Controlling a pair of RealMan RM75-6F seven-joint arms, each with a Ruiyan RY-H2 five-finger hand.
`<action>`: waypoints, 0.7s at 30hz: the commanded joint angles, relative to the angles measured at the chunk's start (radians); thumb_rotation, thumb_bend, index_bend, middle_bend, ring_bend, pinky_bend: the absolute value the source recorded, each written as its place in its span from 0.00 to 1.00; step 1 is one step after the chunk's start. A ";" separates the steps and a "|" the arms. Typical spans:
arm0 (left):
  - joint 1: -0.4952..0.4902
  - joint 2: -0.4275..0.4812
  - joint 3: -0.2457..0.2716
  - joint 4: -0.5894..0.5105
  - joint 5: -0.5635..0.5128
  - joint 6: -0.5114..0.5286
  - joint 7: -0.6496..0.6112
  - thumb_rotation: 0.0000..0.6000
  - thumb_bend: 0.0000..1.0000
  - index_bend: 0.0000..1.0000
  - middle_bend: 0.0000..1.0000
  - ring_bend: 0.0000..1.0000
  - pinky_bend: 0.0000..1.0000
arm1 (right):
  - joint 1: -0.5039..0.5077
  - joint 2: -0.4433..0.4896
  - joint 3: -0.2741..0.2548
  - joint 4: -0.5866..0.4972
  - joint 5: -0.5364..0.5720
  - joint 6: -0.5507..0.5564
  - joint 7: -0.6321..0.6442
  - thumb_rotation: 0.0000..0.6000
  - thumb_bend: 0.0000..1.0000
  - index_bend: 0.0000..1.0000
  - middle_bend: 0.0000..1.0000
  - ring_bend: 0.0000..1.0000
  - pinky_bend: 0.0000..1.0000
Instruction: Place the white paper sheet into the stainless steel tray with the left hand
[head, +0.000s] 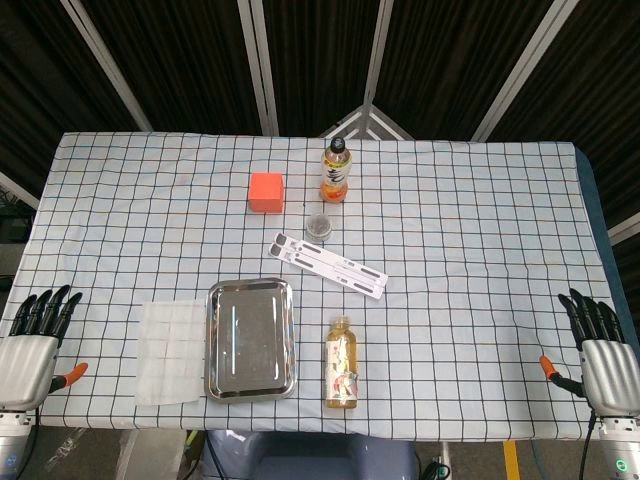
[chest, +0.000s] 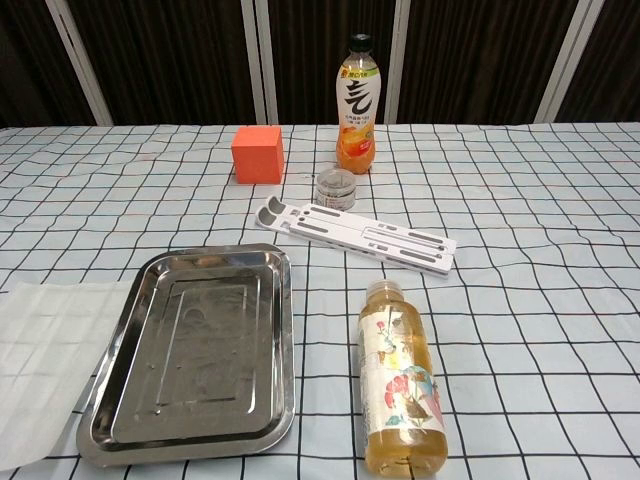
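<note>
A thin white paper sheet (head: 169, 351) (chest: 42, 357) lies flat on the checked cloth, just left of the stainless steel tray (head: 215, 340) (chest: 131, 395). The tray holds nothing. My left hand (head: 30, 345) hovers at the table's near left corner, well left of the sheet, fingers spread and holding nothing. My right hand (head: 600, 345) hangs at the near right corner, likewise spread and empty. Neither hand shows in the chest view.
A yellow drink bottle (head: 342, 363) (chest: 402, 379) lies right of the tray. Behind it sits a white folding stand (head: 328, 264) (chest: 357, 234), a small jar (head: 319, 226) (chest: 335, 188), an upright orange bottle (head: 336, 171) (chest: 358, 105) and an orange cube (head: 266, 192) (chest: 258, 154).
</note>
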 joint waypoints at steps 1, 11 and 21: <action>0.000 0.000 0.001 0.001 0.001 -0.001 0.002 1.00 0.09 0.00 0.00 0.00 0.00 | 0.000 0.000 0.000 0.000 0.000 0.000 0.000 1.00 0.33 0.00 0.00 0.00 0.00; -0.010 0.008 0.029 0.001 0.017 -0.045 0.016 1.00 0.09 0.00 0.00 0.00 0.00 | 0.000 0.000 0.001 0.000 0.000 0.002 0.000 1.00 0.33 0.00 0.00 0.00 0.00; -0.071 0.047 0.120 -0.005 0.066 -0.230 0.066 1.00 0.09 0.23 0.00 0.00 0.00 | 0.001 -0.001 0.001 0.000 0.002 0.000 -0.004 1.00 0.33 0.00 0.00 0.00 0.00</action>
